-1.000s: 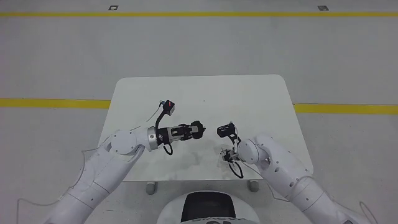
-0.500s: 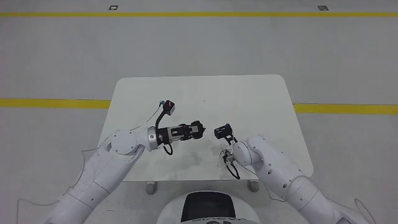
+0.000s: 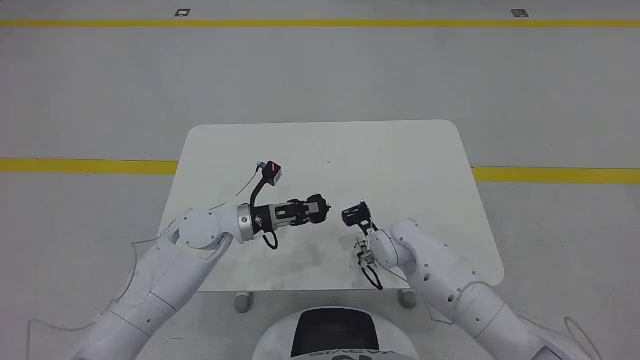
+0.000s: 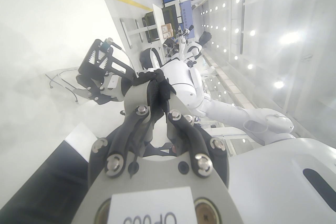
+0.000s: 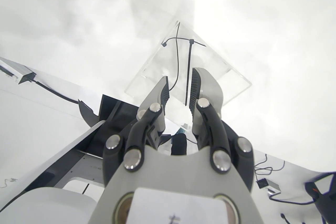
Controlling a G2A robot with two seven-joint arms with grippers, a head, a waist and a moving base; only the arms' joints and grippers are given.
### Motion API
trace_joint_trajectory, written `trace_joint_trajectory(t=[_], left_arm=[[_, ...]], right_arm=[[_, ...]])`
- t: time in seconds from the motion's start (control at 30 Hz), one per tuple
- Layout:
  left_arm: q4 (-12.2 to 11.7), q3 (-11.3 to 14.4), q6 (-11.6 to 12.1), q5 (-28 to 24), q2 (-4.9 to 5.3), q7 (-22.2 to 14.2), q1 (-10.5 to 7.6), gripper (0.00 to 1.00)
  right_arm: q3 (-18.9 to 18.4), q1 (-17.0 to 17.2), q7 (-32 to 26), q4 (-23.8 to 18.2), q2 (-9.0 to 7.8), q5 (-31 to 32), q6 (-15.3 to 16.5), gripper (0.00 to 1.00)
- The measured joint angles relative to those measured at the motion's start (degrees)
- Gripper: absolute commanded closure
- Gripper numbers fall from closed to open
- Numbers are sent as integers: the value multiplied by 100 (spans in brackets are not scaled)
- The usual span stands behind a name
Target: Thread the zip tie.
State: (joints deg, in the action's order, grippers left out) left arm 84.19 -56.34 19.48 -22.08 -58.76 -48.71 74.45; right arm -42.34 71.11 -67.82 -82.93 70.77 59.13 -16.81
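Note:
Two black zip ties lie crossed in a clear shallow tray [image 5: 225, 75] on the white table [image 3: 400, 150]: a straight zip tie [image 5: 188, 72] and a thinner curved one [image 5: 177, 59]. My right gripper [image 5: 179, 76] is open over the tray, with the straight tie's tail lined up between its fingers. From the top it sits at mid-table [image 3: 352, 213]. My left gripper [image 3: 318, 207] faces it from close by. Its fingers are shut, with a small black bundle [image 4: 157, 79] at the tips. The left wrist view has the right gripper [image 4: 89, 78] at the tray [image 4: 59, 79].
Both grippers meet near the middle of the table's near half. Its far half and right side are bare. Yellow floor lines [image 3: 560, 174] run past the table on both sides.
My right gripper has come down a little and partly closed. The left arm has kept still.

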Motion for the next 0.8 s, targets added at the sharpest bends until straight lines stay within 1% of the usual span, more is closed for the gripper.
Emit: trace_joint_trajectory(t=[0.23,0.37,0.47,0.8], left_arm=[[0,0,0,0,0,0,0,100],[0,0,0,0,0,0,0,100],[0,0,0,0,0,0,0,100],[0,0,0,0,0,0,0,100]], right_arm=[[102,-66,-1,157,69,126,-73,84],[120,-80,-6,194,95,178,-104,87],[133,-81,-14,221,111,235,-116,92],[165,-96,-28,325,170,372,-135,86]])
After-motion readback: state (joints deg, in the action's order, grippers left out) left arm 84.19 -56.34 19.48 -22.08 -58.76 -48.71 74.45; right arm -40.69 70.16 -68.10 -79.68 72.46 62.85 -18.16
